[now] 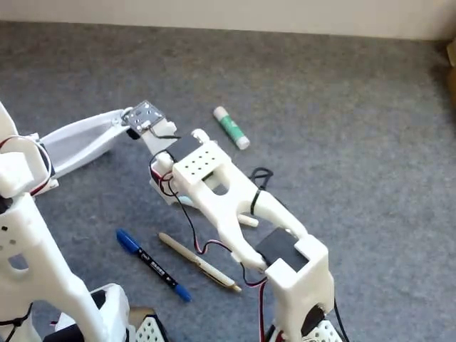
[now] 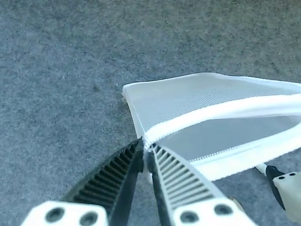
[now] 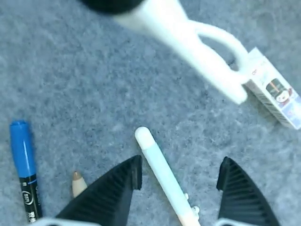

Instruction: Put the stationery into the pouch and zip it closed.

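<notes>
The white pen [image 3: 162,176] lies flat on the grey carpet [image 3: 70,70], and your right gripper [image 3: 181,165] stands released over it, one jaw on either side. That is the relation to mind. The pen's long axis runs out ahead between the jaws, roughly square to the line they close along, so a squeeze should catch it across the barrel. It sits nearer the jaw on the side of the blue marker [image 3: 22,155], so you may want to centre a touch first. I judge you may also need to come lower, though the height is hard to read.

Next to the white pen on that same side lies the beige pen [image 1: 199,262], then the blue marker, both near and roughly parallel to it. On the white pen's other side, farther off, is a small printed box [image 3: 275,96]. The green glue stick [image 1: 231,128] lies well apart from the white pen.

The mesh pouch [image 2: 188,99] is also well apart from the white pen. Your left gripper [image 2: 146,151] is clenched on the corner of its zip edge, and the zip looks open. So the right arm is the nearer one for this pick.
</notes>
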